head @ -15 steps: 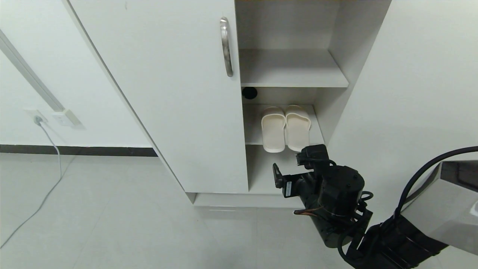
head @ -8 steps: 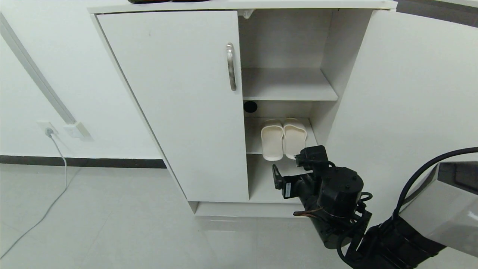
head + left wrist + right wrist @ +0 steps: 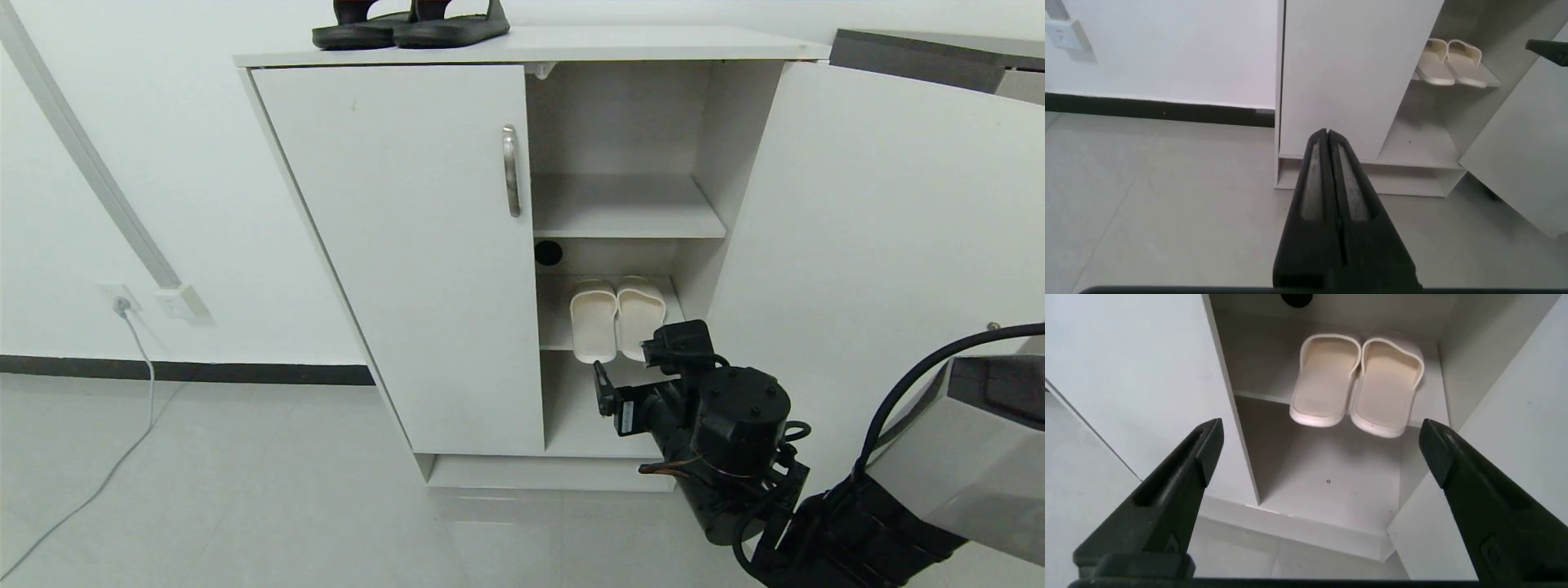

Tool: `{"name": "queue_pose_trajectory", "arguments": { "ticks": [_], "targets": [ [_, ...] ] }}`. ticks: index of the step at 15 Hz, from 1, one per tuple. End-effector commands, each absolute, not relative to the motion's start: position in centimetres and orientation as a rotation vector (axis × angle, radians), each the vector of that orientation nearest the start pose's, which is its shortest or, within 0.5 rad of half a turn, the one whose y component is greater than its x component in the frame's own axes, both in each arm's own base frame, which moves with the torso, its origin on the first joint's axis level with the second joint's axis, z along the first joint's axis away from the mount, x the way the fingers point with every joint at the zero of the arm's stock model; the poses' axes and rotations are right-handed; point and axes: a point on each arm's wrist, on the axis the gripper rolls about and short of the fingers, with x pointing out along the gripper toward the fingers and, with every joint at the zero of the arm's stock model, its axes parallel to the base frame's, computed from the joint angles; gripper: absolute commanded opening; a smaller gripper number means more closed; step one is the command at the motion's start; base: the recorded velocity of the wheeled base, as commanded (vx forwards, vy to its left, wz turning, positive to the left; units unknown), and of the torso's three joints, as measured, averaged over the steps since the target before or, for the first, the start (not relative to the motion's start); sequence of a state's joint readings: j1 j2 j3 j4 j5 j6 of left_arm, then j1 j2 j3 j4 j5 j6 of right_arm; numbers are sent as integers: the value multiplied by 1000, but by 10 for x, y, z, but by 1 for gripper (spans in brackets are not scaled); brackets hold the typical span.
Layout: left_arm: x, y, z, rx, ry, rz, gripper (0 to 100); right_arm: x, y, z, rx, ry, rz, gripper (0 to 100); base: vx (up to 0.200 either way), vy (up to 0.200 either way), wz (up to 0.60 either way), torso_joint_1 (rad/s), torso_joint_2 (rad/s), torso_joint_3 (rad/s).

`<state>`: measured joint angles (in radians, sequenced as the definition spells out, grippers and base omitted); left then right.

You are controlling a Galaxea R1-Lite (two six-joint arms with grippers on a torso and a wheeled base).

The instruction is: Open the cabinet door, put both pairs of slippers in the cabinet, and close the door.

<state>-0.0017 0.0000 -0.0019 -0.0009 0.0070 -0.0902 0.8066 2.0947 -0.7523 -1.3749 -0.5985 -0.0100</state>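
The white cabinet (image 3: pixel 392 245) has its right door (image 3: pixel 882 245) swung wide and its left door shut. A cream pair of slippers (image 3: pixel 616 317) lies side by side on the middle shelf, seen too as the cream slippers (image 3: pixel 1358 380) and the cream slippers (image 3: pixel 1451 60). A black pair of slippers (image 3: pixel 412 23) rests on the cabinet top at its left half. My right gripper (image 3: pixel 1319 469) hangs open and empty in front of the lower shelves, its fingertips (image 3: pixel 602 385) just below the cream pair. My left gripper (image 3: pixel 1328 151) is shut and empty, low over the floor, facing the cabinet.
A grey cable (image 3: pixel 122 441) runs from a wall socket (image 3: pixel 121 300) down across the tiled floor at left. The open door stands close beside my right arm. The top shelf (image 3: pixel 624 208) and bottom shelf (image 3: pixel 584 425) hold nothing. A dark skirting strip (image 3: pixel 180 369) runs along the wall.
The head view has tilted up and drawn back, so the cabinet top and the black slippers now show. My right arm keeps its place before the lower shelves.
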Motion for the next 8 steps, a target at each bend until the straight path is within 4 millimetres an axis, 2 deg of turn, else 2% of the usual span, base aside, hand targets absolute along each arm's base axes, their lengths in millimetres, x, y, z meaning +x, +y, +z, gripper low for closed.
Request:
{"name": "queue_pose_trajectory", "arguments": {
  "ticks": [1,4,8],
  "targets": [
    [-23,0,77,-92,-3,6,0,261,254,107,6,-21,208,100,0,0,0,0,0,0],
    [-23,0,77,-92,-3,6,0,261,254,107,5,-21,208,100,0,0,0,0,0,0],
    [-23,0,77,-94,-3,6,0,261,254,107,2,-18,210,100,0,200,0,5,-1,7]
  ]
}}
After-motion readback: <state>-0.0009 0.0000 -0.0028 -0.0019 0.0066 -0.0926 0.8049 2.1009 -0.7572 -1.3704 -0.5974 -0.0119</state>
